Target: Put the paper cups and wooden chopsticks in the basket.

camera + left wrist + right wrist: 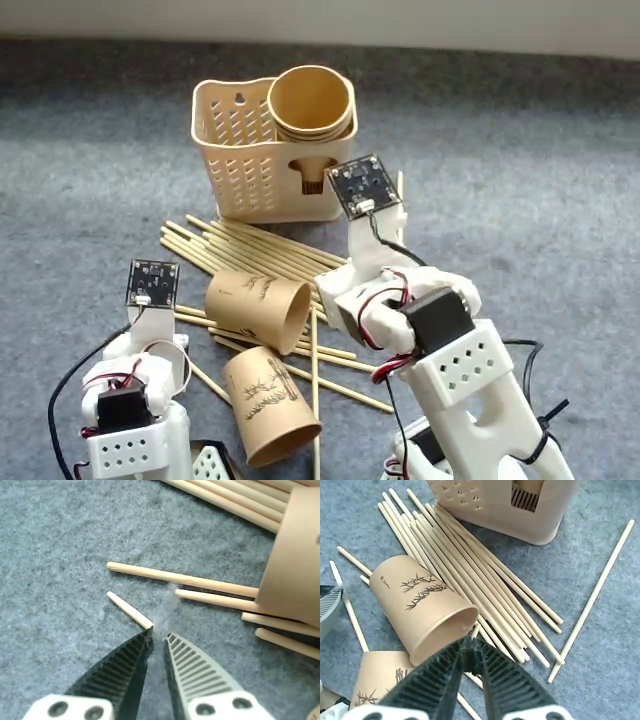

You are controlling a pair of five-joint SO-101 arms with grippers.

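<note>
A cream perforated basket (240,150) stands at the back with stacked paper cups (312,100) in it. Two more paper cups lie on their sides: one (258,310) among the wooden chopsticks (250,255), another (268,405) nearer the front. My right gripper (472,645) is shut and empty, its tips just above the open rim of the middle cup (420,605). My left gripper (157,635) is shut over the carpet, tips beside the end of a loose chopstick (129,609), with the same cup (295,560) to one side.
Grey carpet covers the whole surface. One chopstick (592,600) lies alone beside the basket (495,505). The left arm's base (130,420) sits front left, the right arm (440,340) front right. Open carpet lies at far left and far right.
</note>
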